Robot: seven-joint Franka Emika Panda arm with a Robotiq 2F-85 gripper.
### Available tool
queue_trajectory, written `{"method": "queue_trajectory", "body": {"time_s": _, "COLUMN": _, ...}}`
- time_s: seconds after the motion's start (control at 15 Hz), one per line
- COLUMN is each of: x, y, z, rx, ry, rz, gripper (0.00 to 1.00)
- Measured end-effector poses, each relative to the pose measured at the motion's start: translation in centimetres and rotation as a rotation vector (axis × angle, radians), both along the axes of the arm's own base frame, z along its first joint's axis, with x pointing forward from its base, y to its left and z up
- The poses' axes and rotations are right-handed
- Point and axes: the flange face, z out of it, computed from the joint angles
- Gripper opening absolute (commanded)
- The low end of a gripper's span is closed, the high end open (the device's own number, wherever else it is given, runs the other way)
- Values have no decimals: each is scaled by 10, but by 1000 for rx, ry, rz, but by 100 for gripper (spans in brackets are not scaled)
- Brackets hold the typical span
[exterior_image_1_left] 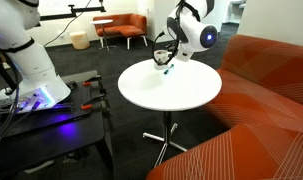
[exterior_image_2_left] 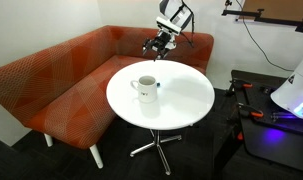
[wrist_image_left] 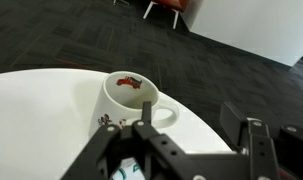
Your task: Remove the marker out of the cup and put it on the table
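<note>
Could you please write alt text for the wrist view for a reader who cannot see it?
A white cup with a side handle stands on the round white table, seen past the dark pincer in the foreground. A bit of teal, probably the marker, shows low among the pincer's links; dark carpet lies beyond.

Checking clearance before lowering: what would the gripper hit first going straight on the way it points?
Probably the table top beside the cup; depth is unclear.
</note>
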Motion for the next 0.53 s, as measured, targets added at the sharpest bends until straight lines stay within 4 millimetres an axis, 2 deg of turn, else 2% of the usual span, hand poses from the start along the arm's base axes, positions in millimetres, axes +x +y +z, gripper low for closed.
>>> {"method": "queue_trajectory", "body": {"time_s": 0.27, "x": 6, "y": 10, "z": 23, "rx": -31, "ry": -30, "rz": 14, "gripper": 100}}
{"method": "queue_trajectory", "body": {"time_s": 0.53, "x": 4, "y": 30, "z": 58, "rx": -118, "ry": -67, "rz": 45, "gripper": 100}}
